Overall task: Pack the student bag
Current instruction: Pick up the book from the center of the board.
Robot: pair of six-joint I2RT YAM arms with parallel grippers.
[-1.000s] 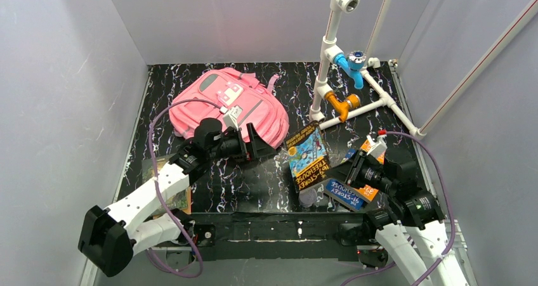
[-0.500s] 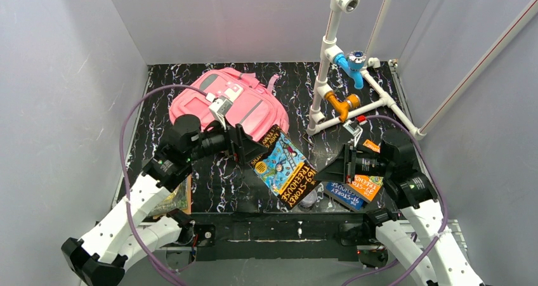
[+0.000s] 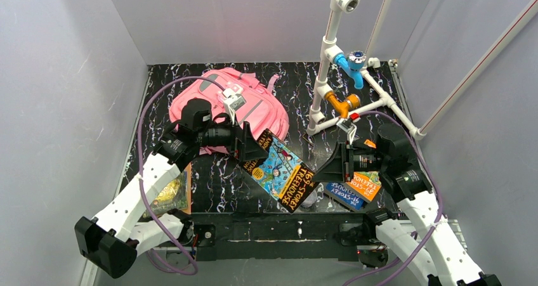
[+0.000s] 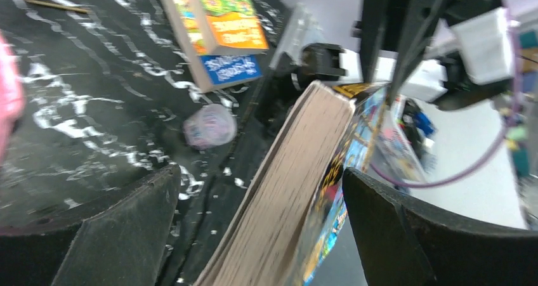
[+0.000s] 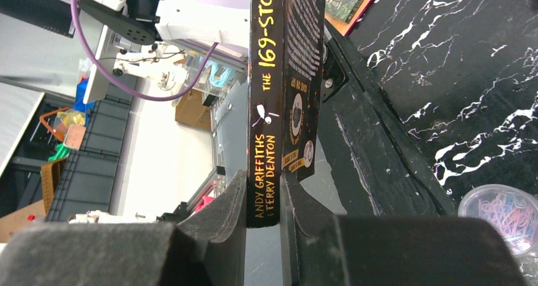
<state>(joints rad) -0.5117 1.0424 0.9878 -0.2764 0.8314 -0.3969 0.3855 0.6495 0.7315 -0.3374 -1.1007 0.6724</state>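
**A:** What do the right-hand jaws have hold of?

**B:** The right gripper is pinched down narrow on the foot of a book, one finger against each cover. The spine reads "The 169-Storey" with Andy Griffiths & Terry Denton below. The book hangs tilted in the air between the two arms.

**A:** And the left?

**B:** The left gripper is spread fully wide. Its jaws stand on either side of the same book's far end, page edges facing the wrist camera, but they are not closed on it. It grips nothing.

**A:** Where is the student bag?

**B:** The student bag lies flat at the far left of the black marbled table, just behind the left wrist, which covers its middle. It is pink all over, soft and rounded. A grey strip slants across the front, and there is a pink loop at its far edge. I cannot tell whether it is zipped.

**A:** What else is out there?

**B:** A stack of Treehouse books sits under the right wrist. A clear tub of coloured paper clips is just beside the stack. Another book lies flat at the near left, and a white pipe frame stands at the far right.
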